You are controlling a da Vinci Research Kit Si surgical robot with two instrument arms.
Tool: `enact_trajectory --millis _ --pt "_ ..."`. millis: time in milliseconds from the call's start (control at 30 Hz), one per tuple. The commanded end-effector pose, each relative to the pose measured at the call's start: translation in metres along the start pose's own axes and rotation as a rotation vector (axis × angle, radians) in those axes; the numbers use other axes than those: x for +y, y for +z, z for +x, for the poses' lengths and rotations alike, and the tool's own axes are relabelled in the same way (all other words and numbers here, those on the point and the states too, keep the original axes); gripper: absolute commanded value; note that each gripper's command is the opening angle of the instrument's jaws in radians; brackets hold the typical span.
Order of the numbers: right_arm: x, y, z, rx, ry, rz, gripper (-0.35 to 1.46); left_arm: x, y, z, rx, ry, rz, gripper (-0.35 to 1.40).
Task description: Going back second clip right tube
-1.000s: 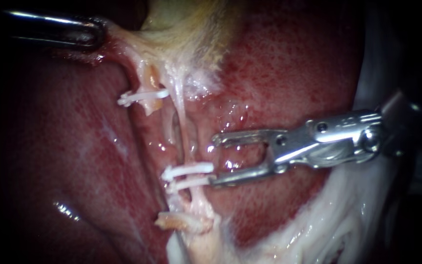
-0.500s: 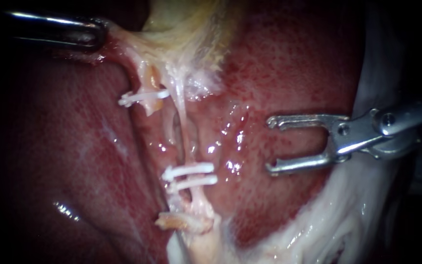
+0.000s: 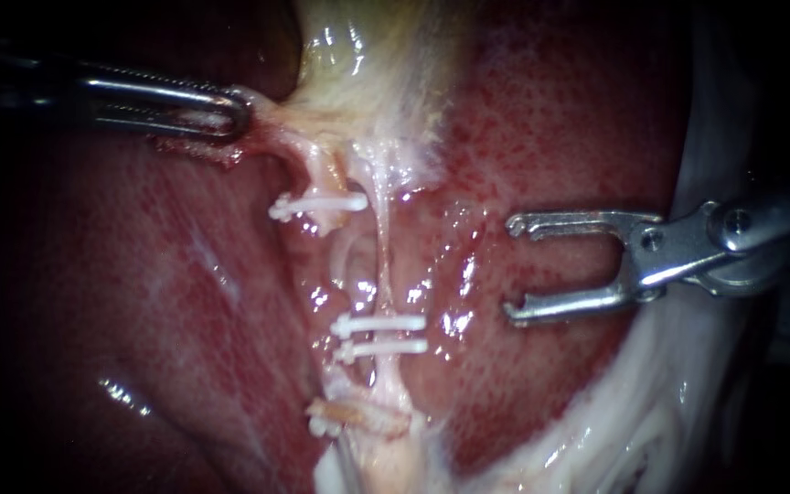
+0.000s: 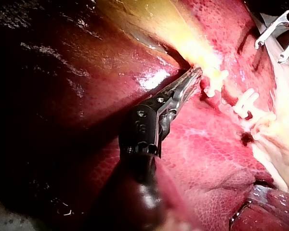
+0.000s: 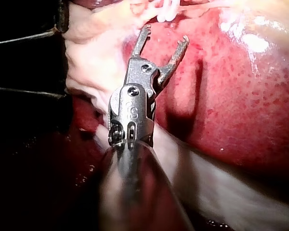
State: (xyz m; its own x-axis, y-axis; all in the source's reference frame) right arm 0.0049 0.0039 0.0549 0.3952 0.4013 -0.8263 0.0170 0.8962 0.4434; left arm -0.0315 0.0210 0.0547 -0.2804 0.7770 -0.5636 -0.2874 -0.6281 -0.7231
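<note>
My right instrument stands with its jaws open and empty over the liver, well to the right of the tubes. Two white clips sit close together across the thin right tube. A single clip crosses the left tube stump. My left instrument is shut on the pale tissue at the gallbladder's neck. The left wrist view shows its jaws closed on that tissue beside the clips. The right wrist view shows the open jaws short of the clips.
White filmy tissue lies under the right shaft and along the lower right. A frayed cut stump lies below the paired clips. Dark liver fills the left side.
The right instrument has drawn back to the right, away from the paired clips, jaws still open. The left instrument has shifted right and down, carrying the gripped tissue and the tubes with it.
</note>
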Motion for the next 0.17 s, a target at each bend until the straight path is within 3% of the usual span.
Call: enact_trajectory --millis 33,167 --pt "0.0000 0.0000 -0.0001 0.001 0.000 0.007 0.50 0.0000 0.0000 0.0000 -0.001 0.000 0.001 -0.35" --pt "0.0000 0.0002 -0.0001 0.003 -0.018 0.018 0.50 0.0000 -0.0001 0.0000 -0.001 0.000 0.001 -0.35"
